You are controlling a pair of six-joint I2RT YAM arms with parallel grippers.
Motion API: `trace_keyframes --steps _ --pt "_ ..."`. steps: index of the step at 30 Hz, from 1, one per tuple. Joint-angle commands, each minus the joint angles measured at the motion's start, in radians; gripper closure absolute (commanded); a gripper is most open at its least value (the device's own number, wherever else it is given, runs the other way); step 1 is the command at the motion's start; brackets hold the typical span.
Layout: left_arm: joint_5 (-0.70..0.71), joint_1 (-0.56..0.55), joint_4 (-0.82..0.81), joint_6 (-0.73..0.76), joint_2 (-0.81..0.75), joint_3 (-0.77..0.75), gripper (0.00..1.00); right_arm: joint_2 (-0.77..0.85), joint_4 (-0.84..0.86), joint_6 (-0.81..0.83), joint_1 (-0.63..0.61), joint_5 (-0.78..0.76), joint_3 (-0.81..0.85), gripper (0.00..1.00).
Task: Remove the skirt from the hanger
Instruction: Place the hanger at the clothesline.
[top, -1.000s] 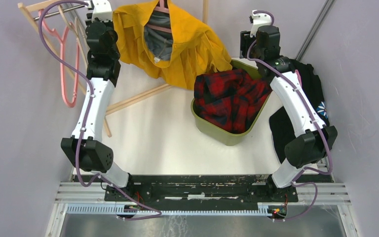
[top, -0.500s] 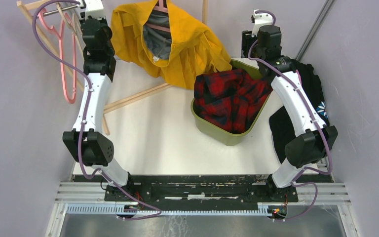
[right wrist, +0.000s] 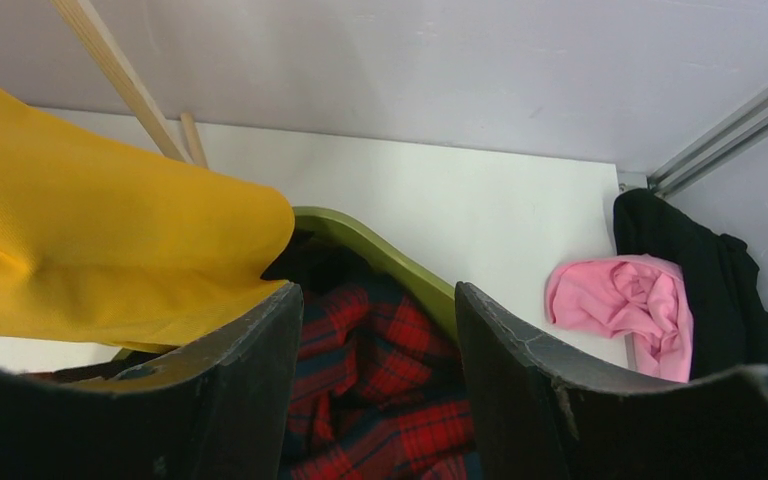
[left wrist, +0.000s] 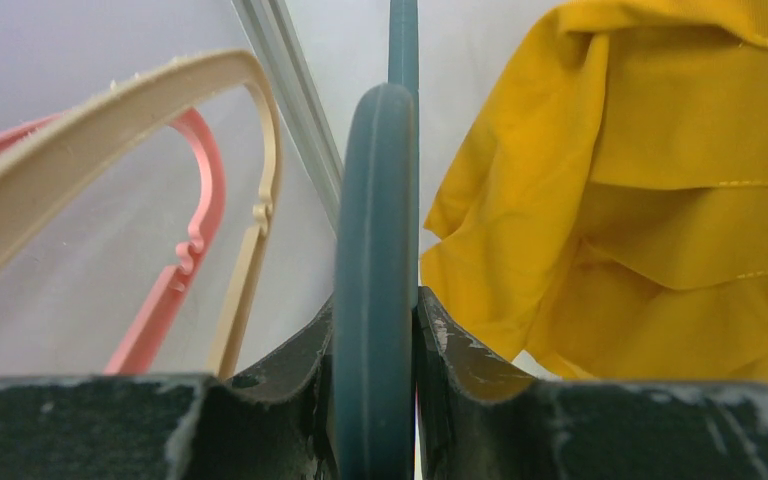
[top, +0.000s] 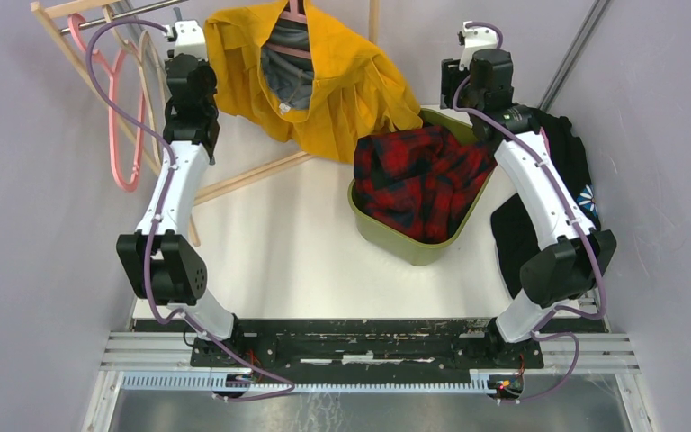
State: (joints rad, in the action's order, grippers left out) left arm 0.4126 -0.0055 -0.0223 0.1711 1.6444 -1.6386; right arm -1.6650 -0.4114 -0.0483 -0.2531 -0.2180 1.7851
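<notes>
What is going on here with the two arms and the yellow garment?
Two robot arms are working at a clothes rack. The left pincer is shut on a teal piece, seen edge-on and probably a hanger, right beside the yellow garment. That garment hangs at the back, and the skirt seems to be off its hanger already. The right pincer is open and holds nothing. It hovers by the yellow garment's edge, above the green bin that holds a plaid cloth.
</notes>
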Motion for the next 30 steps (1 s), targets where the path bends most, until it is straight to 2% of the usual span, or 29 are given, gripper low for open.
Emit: trace_keyframes --steps 1,5,11,15,20,30 --pt "-0.023 0.008 -0.033 -0.062 -0.081 -0.007 0.97 0.064 0.033 -0.007 0.008 -0.003 -0.028 0.37" --pt "-0.099 0.007 -0.025 -0.105 -0.122 0.019 0.97 0.085 0.037 0.001 0.008 -0.01 -0.057 0.37" --pt "-0.253 0.007 -0.068 -0.164 -0.259 0.153 0.97 0.108 0.042 0.007 0.01 -0.022 -0.099 0.37" --pt "-0.347 0.009 -0.098 -0.204 -0.29 0.163 0.97 0.121 0.047 0.016 0.009 -0.045 -0.131 0.37" --pt "-0.418 0.009 -0.173 -0.278 -0.269 0.108 0.97 0.138 0.056 0.049 0.009 -0.095 -0.151 0.37" --pt "-0.401 0.012 -0.209 -0.313 -0.12 -0.096 0.97 0.171 0.084 0.093 0.012 -0.129 -0.223 0.37"
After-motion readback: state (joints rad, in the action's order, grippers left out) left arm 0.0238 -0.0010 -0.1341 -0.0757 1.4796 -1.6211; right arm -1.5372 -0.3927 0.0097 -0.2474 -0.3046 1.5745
